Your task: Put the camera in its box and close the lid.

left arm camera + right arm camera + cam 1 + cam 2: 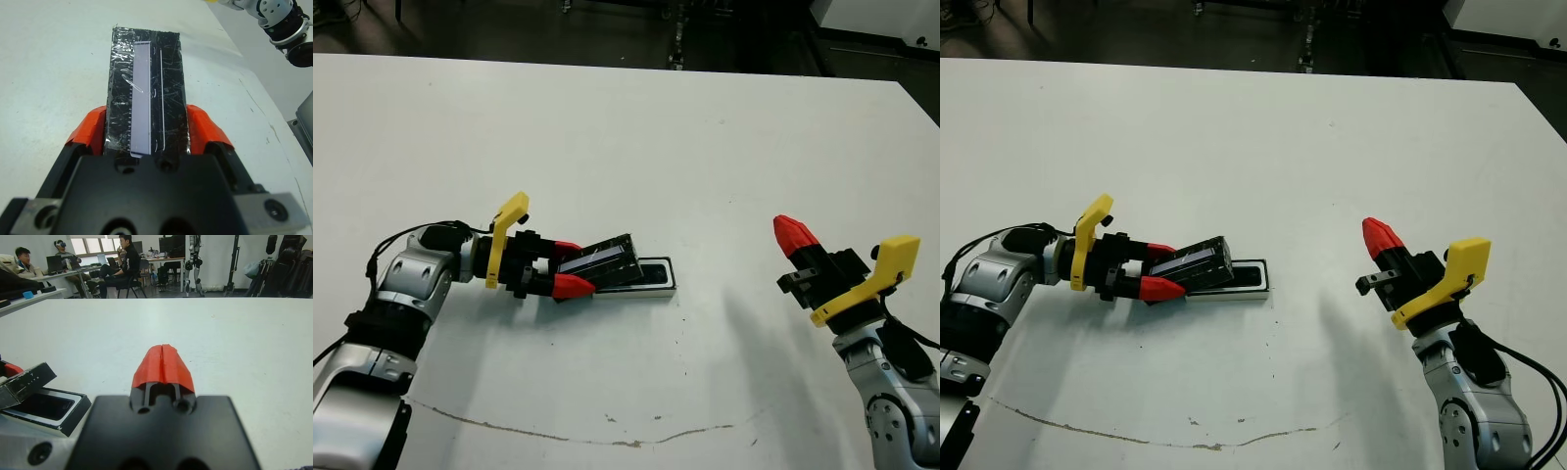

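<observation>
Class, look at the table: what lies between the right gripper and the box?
Nothing: between the right gripper and the box there is only bare white table, clearest in the head camera's views.

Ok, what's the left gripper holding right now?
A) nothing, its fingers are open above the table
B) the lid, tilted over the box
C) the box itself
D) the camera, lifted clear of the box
B: the left gripper has its red fingers clamped on either side of the crinkly black lid, which slants with one end raised over the box on the table.
</observation>
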Controlling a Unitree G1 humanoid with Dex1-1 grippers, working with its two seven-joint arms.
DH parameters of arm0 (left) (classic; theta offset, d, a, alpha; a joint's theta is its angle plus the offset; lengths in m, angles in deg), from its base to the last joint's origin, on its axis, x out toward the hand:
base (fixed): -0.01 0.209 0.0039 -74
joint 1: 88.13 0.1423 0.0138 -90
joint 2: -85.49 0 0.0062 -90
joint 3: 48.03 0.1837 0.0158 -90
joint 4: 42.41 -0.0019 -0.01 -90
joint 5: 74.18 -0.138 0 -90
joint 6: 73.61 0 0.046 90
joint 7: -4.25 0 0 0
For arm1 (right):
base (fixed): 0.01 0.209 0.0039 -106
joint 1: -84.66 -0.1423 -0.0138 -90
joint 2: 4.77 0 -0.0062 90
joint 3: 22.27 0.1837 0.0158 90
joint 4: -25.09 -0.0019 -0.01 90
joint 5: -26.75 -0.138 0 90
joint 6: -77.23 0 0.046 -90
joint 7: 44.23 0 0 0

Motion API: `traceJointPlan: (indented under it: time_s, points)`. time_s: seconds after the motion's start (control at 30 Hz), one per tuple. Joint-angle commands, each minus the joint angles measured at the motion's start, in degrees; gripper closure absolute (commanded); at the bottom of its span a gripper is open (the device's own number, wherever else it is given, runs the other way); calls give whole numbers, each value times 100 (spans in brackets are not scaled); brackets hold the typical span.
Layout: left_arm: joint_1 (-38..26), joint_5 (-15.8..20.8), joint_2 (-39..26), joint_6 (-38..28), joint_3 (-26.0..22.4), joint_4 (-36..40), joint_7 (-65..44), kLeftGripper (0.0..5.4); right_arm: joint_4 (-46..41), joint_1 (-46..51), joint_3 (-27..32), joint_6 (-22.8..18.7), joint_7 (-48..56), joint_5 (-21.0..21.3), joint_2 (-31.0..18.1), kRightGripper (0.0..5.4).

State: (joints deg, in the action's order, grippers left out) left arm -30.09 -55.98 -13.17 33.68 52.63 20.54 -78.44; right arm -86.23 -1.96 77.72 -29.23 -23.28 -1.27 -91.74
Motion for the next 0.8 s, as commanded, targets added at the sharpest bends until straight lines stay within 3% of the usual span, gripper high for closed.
traceJointPlan:
  time_s: [0.03,0.37,0.8]
  points:
    - [156,1,73,105,146,78,-124,221,-8,75,24,-70,-52,15,-43,540]
    - [494,-198,170,-398,198,404,379,221,-25,80,30,-77,-81,32,-54,540]
    - [880,-328,224,-21,350,1190,1561,221,-10,54,22,-29,-60,31,-57,540]
